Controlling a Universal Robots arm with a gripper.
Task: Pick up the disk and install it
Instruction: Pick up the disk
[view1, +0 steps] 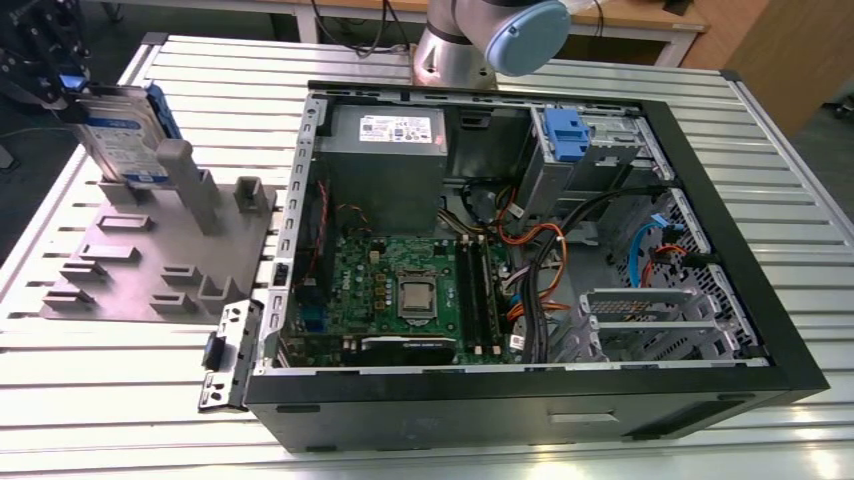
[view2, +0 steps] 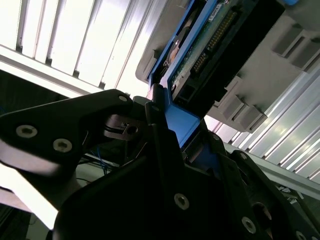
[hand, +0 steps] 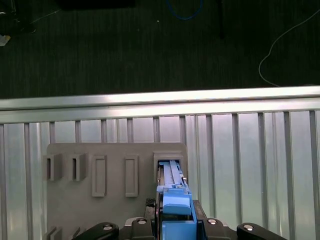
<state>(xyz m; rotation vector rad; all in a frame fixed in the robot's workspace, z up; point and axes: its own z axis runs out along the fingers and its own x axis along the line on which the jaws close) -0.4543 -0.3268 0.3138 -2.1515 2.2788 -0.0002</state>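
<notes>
The disk (view1: 120, 140), a silver drive with a white-and-blue label in a blue carrier, stands on edge in a slot of the grey fixture (view1: 147, 260) at the exterior view's left. My black gripper (view1: 70, 90) is at its upper end, shut on the carrier's blue end. In the first wrist view the disk (hand: 174, 197) reaches from my gripper (hand: 176, 225) into a slot of the fixture (hand: 100, 210). The second wrist view shows the disk (view2: 210, 45) with its circuit board facing the camera, its blue end pinched in my gripper (view2: 175, 135), above the fixture (view2: 280, 75).
An open computer case (view1: 747, 200) lies on the slatted metal table (view1: 120, 400) to the exterior view's right of the fixture. Inside are a grey power supply (view1: 387, 150), a blue-tabbed carrier (view1: 567, 135) in a drive bay, the motherboard (view1: 400, 290) and cables. The arm's base (view1: 467, 40) stands behind the case.
</notes>
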